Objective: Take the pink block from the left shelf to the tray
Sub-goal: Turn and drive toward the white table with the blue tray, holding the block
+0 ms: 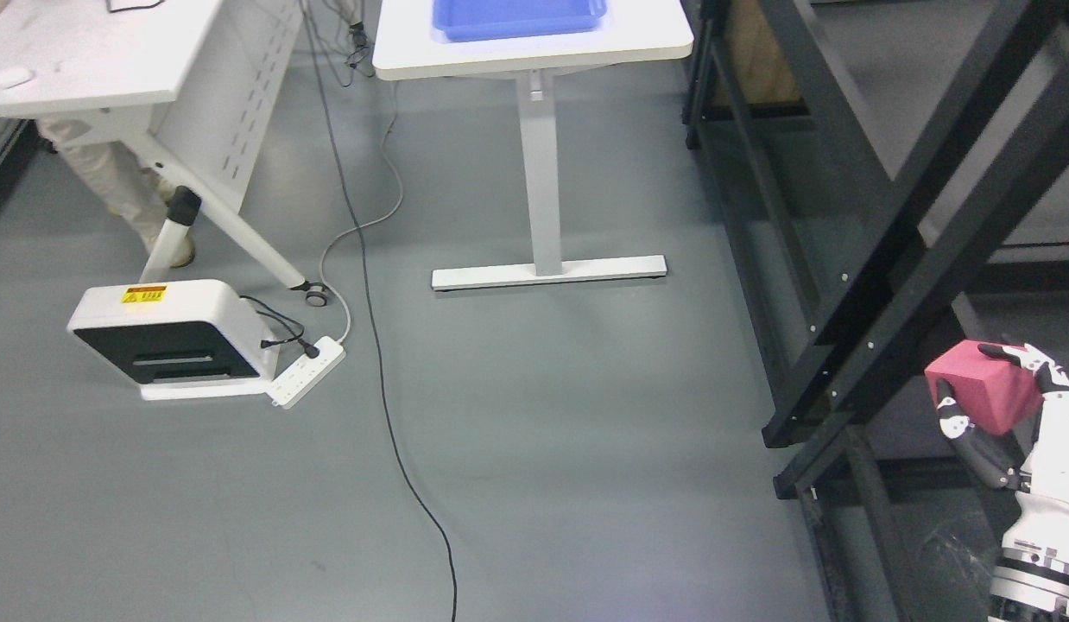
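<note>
1 pink block [983,384] sits pinched between the right hand's [1014,415] curled fingers [953,423].

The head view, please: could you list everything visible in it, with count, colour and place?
pink block: one, pink, lower right, held in the right hand
tray: one, blue, on the small table at top centre
small table: one, white, top centre
desk: one, white, upper left
shelf frame: one, black, right side
white device: one, white and black, on the floor at left
power strip: one, white, beside the device
cable: one, black, across the floor
person's legs: beige trousers, behind the desk
right hand: one, white and black, lower right, closed on the block
</note>
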Motion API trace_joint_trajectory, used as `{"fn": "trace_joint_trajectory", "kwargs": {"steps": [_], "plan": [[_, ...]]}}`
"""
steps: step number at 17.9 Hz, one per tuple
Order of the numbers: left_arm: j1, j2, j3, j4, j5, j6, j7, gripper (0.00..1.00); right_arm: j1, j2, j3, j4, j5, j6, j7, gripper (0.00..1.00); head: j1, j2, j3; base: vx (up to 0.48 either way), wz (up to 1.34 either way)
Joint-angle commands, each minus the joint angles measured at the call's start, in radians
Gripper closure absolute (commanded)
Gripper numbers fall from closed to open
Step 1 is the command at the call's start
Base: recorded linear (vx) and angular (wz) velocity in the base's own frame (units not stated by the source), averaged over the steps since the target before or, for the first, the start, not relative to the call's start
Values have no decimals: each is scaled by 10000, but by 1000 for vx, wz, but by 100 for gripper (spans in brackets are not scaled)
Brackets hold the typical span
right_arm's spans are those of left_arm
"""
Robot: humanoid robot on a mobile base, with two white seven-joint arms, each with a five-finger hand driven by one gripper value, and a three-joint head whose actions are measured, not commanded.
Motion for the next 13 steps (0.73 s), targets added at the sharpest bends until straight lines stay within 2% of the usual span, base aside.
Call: {"fn": "trace_joint_trajectory", "kwargs": {"steps": [1,13], "plan": [[90,175,0,0,-15,-8,8,0,0,-169,-8,-14,-17,17,4,95,0,0,0,-64,474],[90,175,0,0,-15,-8,8,0,0,-169,-8,-14,-47,17,4,95,0,0,0,37,222]]}}
